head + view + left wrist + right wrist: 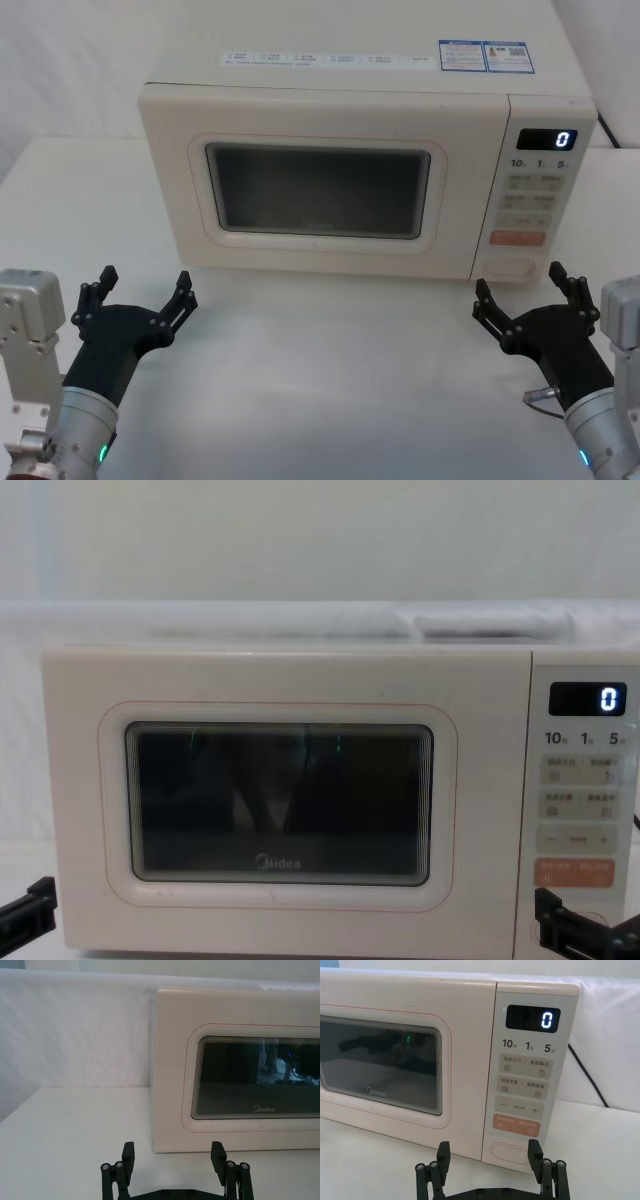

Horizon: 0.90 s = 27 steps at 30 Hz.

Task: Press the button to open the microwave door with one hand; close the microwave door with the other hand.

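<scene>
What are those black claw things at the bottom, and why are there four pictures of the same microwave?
The claws are a robot's two hands, called grippers. The left gripper and the right gripper both hover over the white table in front of the microwave, fingers spread open, holding nothing.

The four pictures come from four cameras at one moment. One sits on the robot's head and looks down. One sits on its chest and looks straight at the front. One rides on each wrist, so you see that hand's own fingertips at the bottom.

The microwave door with the dark window is shut. Beside it is the control panel, whose display shows 0. At its bottom is the button, wide and cream, just below the orange key. The right gripper is nearest to it.
</scene>
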Each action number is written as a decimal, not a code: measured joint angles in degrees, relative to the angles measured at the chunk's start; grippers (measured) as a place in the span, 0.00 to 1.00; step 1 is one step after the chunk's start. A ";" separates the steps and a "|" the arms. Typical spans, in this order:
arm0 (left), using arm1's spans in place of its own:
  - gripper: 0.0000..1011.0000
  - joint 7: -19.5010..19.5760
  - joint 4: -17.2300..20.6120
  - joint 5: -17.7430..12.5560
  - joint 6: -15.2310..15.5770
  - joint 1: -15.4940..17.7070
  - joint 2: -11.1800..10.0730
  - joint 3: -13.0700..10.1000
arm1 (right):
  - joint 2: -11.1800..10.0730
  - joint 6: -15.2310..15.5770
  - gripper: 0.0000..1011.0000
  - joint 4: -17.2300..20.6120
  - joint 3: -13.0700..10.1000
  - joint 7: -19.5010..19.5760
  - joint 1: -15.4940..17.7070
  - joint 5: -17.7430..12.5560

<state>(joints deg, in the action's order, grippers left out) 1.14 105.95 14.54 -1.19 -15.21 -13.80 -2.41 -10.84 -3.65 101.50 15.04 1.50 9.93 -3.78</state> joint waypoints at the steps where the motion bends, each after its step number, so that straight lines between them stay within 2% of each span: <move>1: 0.99 0.00 0.00 0.00 0.00 0.00 0.00 0.00 | 0.00 0.00 0.99 0.00 0.00 0.00 0.00 0.00; 27: 0.99 0.00 0.00 0.00 0.00 0.00 0.00 0.00 | 0.00 0.00 0.99 0.00 0.00 0.00 0.00 0.00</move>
<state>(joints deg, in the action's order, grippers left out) 1.14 105.95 14.54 -1.19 -15.21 -13.81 -2.42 -10.84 -3.65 101.49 15.04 1.50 9.93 -3.77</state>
